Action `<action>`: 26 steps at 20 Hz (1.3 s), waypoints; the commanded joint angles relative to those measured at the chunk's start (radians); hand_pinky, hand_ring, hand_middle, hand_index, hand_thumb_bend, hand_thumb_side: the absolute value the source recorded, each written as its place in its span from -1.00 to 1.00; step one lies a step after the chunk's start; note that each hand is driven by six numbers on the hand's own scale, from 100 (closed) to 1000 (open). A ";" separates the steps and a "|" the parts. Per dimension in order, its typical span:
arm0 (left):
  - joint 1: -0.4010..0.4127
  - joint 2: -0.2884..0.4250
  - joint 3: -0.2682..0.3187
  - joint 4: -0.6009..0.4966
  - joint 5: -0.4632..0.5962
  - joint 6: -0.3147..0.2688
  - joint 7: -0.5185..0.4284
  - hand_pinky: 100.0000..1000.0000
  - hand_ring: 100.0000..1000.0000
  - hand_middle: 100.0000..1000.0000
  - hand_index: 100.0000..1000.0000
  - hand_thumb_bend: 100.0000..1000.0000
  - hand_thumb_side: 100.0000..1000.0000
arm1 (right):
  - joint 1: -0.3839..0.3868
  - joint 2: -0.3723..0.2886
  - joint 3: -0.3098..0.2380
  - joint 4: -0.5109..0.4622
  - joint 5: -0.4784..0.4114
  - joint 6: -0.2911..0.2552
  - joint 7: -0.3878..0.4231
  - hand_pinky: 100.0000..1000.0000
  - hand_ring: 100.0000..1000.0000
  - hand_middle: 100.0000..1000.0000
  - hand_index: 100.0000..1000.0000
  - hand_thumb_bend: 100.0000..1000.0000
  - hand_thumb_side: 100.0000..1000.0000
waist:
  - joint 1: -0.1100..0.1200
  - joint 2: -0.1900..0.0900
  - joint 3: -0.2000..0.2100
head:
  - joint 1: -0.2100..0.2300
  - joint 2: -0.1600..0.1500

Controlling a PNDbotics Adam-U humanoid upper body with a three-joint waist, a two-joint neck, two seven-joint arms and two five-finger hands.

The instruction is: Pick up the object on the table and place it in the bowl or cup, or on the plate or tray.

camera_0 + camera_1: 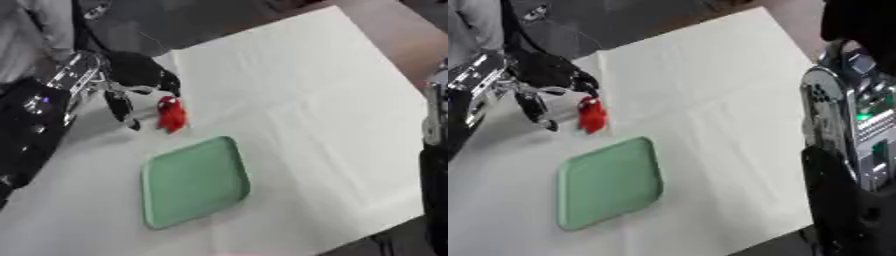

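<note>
Hand: black left hand [131, 75] open beside the small red object [171, 114] near the table's left edge.
Advice: carry it low over the green plastic tray [194, 182], release centred.

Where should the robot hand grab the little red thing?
Probably near its top. The red thing looks taller than wide and its bottom is near the white tablecloth. The left robot hand is already beside it, fingers slanting down toward it, so coming in at a slant looks easiest. The green tray waits just below.
</note>
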State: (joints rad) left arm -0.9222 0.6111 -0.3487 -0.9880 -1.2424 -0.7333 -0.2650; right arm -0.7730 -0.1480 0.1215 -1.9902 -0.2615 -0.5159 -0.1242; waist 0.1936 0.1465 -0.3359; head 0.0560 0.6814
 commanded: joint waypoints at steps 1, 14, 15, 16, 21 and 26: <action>-0.028 0.009 0.033 0.012 -0.043 0.010 0.033 0.26 0.30 0.70 0.75 0.34 -0.77 | -0.027 0.007 0.004 -0.010 -0.005 -0.001 0.007 -0.69 -0.41 -0.31 -0.13 -1.00 -0.21 | -0.004 -0.011 -0.002 | 0.021 -0.022; -0.037 -0.008 0.084 0.073 -0.170 0.040 0.138 0.20 0.23 0.63 0.66 0.18 -0.77 | -0.063 0.037 0.018 -0.010 -0.021 -0.003 0.025 -0.69 -0.41 -0.31 -0.14 -1.00 -0.20 | 0.032 0.029 -0.049 | 0.105 -0.090; -0.037 -0.008 0.086 0.078 -0.178 0.042 0.143 0.19 0.22 0.61 0.64 0.17 -0.77 | -0.064 0.038 0.018 -0.010 -0.023 -0.003 0.025 -0.69 -0.41 -0.31 -0.14 -1.00 -0.20 | 0.032 0.031 -0.050 | 0.107 -0.089; -0.036 -0.009 0.088 0.083 -0.184 0.044 0.146 0.19 0.21 0.60 0.63 0.16 -0.78 | -0.065 0.039 0.018 -0.010 -0.025 -0.003 0.026 -0.69 -0.41 -0.31 -0.14 -1.00 -0.20 | 0.032 0.032 -0.050 | 0.107 -0.088; -0.032 -0.012 0.097 0.104 -0.203 0.050 0.156 0.00 0.04 0.49 0.56 0.04 -0.80 | -0.068 0.042 0.017 -0.010 -0.030 -0.004 0.029 -0.69 -0.41 -0.31 -0.14 -1.00 -0.19 | 0.032 0.036 -0.053 | 0.112 -0.087; -0.027 -0.014 0.102 0.115 -0.199 0.051 0.175 -0.46 -0.34 0.10 0.31 -0.34 -0.46 | -0.069 0.040 0.017 -0.010 -0.035 -0.004 0.031 -0.69 -0.41 -0.31 -0.14 -1.00 -0.20 | 0.032 0.037 -0.051 | 0.110 -0.079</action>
State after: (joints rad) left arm -0.9343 0.5774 -0.2605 -0.8690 -1.4414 -0.6840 -0.0983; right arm -0.8222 -0.1129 0.1385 -1.9901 -0.2916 -0.5210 -0.0977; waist 0.2371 0.1978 -0.3890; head 0.1582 0.6041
